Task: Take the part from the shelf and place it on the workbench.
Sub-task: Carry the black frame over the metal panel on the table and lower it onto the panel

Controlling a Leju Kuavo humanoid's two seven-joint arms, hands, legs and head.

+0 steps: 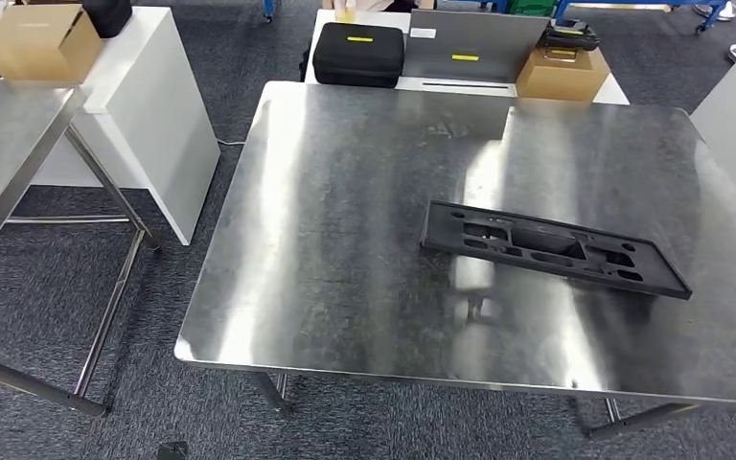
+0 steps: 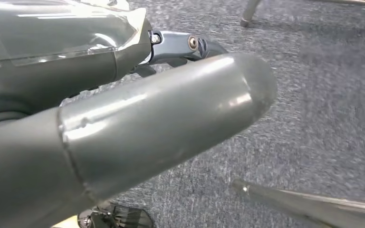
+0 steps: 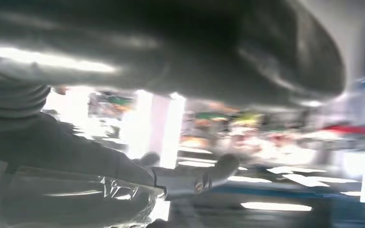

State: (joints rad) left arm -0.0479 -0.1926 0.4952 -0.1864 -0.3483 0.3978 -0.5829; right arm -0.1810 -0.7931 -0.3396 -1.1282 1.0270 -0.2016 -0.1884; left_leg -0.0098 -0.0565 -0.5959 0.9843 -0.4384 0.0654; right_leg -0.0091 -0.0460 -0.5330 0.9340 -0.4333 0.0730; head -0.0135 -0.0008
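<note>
The part (image 1: 551,251), a long flat black plastic frame with several cut-outs, lies on the steel workbench (image 1: 345,192), right of its middle and slightly askew. Nothing touches it. In the left wrist view my left hand (image 2: 138,118) hangs over grey carpet, its thick grey thumb stretched out and a darker finger (image 2: 185,47) apart from it, with nothing held. The right wrist view is blurred. There my right hand (image 3: 171,47) shows its thumb and a finger (image 3: 214,175) well apart, with nothing between them.
A second steel table (image 1: 10,144) stands at the left beside a white cabinet (image 1: 153,105) with a cardboard box (image 1: 43,40). Behind the workbench are a black case (image 1: 358,54), a grey panel (image 1: 465,45) and another cardboard box (image 1: 561,74). A steel table leg (image 2: 313,204) crosses the carpet.
</note>
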